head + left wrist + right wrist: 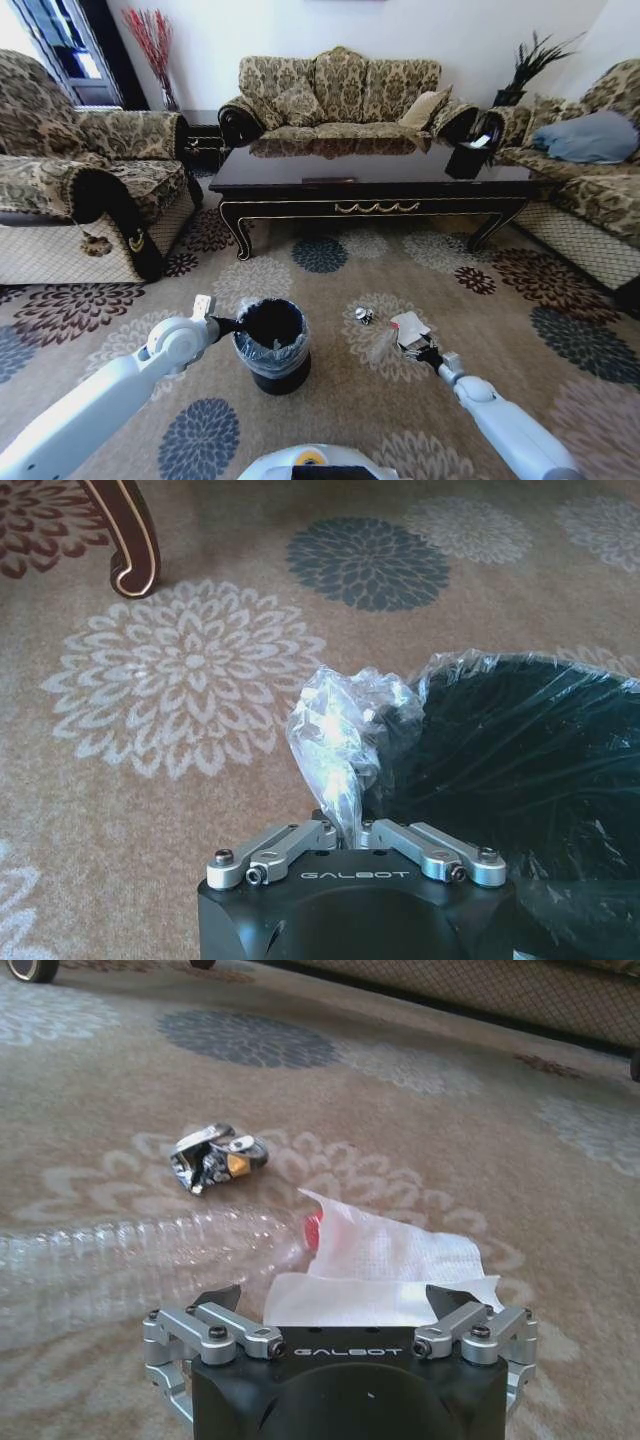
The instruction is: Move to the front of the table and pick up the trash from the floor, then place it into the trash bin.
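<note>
On the floral carpet before the worktop (370,170), the left tool (345,832) pinches the trash bin (272,345) liner (340,725) while the right tool (335,1305), jaws apart, straddles the paper scrap (390,1270) beside bottle (140,1260) and foil ball (215,1155).

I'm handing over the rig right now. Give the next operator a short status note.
Left pincer: shut on the bin liner at the rim of the trash bin.
Right pincer: open, low over the paper scrap on the carpet.
Bottle lies beside the scrap, foil ball just beyond; table ahead.
Done: robot is in front of the table.
Left: all three pieces are on the floor, none grasped yet.
</note>
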Tool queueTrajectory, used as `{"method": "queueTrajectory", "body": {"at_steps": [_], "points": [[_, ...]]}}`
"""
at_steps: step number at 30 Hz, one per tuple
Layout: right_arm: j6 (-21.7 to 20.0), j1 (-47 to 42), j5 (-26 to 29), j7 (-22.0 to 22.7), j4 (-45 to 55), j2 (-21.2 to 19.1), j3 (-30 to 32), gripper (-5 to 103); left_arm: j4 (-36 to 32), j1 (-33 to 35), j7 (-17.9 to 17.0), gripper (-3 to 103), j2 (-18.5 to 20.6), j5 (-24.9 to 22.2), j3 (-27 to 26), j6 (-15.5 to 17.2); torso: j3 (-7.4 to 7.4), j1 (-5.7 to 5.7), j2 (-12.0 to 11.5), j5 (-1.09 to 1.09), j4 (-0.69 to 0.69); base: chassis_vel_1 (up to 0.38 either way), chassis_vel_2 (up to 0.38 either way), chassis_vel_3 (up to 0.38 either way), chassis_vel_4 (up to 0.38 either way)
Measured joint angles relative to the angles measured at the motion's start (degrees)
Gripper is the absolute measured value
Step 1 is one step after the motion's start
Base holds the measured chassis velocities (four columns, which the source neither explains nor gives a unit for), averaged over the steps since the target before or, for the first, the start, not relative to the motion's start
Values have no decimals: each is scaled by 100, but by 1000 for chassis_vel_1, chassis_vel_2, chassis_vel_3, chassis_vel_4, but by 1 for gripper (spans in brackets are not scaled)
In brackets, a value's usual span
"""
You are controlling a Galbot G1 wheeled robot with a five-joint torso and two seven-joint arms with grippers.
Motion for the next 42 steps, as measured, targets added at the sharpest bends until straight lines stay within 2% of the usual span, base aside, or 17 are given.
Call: {"method": "queueTrajectory", "body": {"at_steps": [16,27,30,32,34,35,37,38,39,41,42], "points": [[286,1004,-443,-130,-1574,573,-80,100,-55,43,-29,4,29,-26,14,0,0,0,0,0,-1,0,0,0,0],[361,1427,-780,-310,-2280,875,5,100,-71,73,-27,4,51,-31,-6,0,0,0,0,0,1,0,0,0,0],[353,1419,-795,-388,-2308,887,12,103,-58,34,-28,4,58,-37,-3,0,0,0,0,-1,-1,0,0,0,0],[343,1404,-796,-426,-2321,903,18,94,-59,16,-27,4,57,-58,2,0,0,0,0,-1,-1,0,0,0,0],[336,1398,-796,-436,-2323,909,21,94,-59,12,-30,4,56,-62,4,0,-1,0,0,-1,-1,0,0,0,0],[314,1387,-797,-439,-2327,923,25,83,-62,9,-40,4,56,-62,9,0,-1,0,0,-2,-2,0,0,0,0],[293,1386,-797,-429,-2327,932,27,83,-66,10,-41,4,56,-64,10,0,-1,0,0,-2,-1,0,0,0,0],[263,1386,-791,-420,-2324,940,30,73,-70,12,-41,4,59,-68,10,0,-1,0,0,-1,-1,0,0,0,0],[254,1386,-790,-416,-2321,941,30,73,-71,14,-41,4,61,-68,10,0,-1,0,0,0,0,0,0,0,0],[228,1390,-790,-405,-2317,942,31,62,-74,16,-45,4,67,-68,4,0,-1,0,0,2,1,0,0,0,0],[228,1390,-790,-405,-2317,942,31,62,-74,16,-45,4,67,-68,4,0,-1,0,0,2,1,0,0,0,0]]}}
